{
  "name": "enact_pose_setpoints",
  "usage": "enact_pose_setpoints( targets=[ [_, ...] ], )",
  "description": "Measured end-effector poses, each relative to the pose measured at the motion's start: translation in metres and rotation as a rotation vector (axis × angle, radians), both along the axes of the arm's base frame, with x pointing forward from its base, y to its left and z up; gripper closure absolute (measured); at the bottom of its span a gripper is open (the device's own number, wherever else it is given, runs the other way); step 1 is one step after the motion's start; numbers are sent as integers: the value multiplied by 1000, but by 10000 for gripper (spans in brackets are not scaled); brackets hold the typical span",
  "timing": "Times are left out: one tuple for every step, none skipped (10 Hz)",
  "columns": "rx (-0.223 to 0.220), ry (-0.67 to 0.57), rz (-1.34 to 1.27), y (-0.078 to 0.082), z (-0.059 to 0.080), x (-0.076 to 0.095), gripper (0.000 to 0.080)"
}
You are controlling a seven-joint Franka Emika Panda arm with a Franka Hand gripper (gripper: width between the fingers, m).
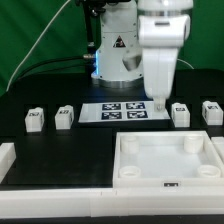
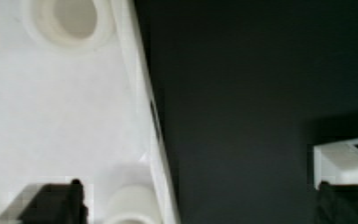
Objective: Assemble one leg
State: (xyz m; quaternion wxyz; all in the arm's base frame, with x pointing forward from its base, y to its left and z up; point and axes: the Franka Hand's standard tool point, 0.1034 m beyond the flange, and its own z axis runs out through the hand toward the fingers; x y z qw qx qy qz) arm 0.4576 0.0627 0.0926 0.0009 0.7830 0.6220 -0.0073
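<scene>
Parts count, as seen from the floor:

- Legs: four in all, namely the first leg (image 1: 34, 119), the second leg (image 1: 65, 116), the third leg (image 1: 181, 113) and the fourth leg (image 1: 212, 111). All four are small white blocks of the same kind.
- Tags on the legs: more than one dark square tag per block.
- Tray-like part (image 1: 160, 160): one, large, white and square.
- Marker board (image 1: 125, 111): one, carrying four tags.
- Robot arm (image 1: 160, 45): one.

Arm (image 1: 163, 28) is showing smooth white rounded casing, blurred at the wrist. Rear base (image 1: 118, 66) is carrying a black triangle mark (image 1: 117, 43) on white, with blue light (image 1: 97, 62) glowing beside it. In the wrist view one of the fingers (image 2: 51, 203) is reading black and blocky, edges soft.
</scene>
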Motion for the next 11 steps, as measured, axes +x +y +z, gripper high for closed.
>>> enact_pose_setpoints(
  targets=[
    [0,4,-16,0,-3,-1,151],
    [0,9,-17,0,-5,-1,151],
    [0,8,-27,0,-5,-1,151],
    [-1,7,-141,0,-5,-1,151],
    [-2,6,-259,0,-5,-1,151],
    [-4,6,-342,0,-5,-1,151],
    [-3,5,-438,2,-6,-3,151],
    [-2,7,-629,8,-8,-9,151],
    [-6,8,-743,17,-8,-13,151],
    [-8,8,-905,28,-9,-15,151],
    [-11,10,-1043,41,-11,-19,151]
  ],
)
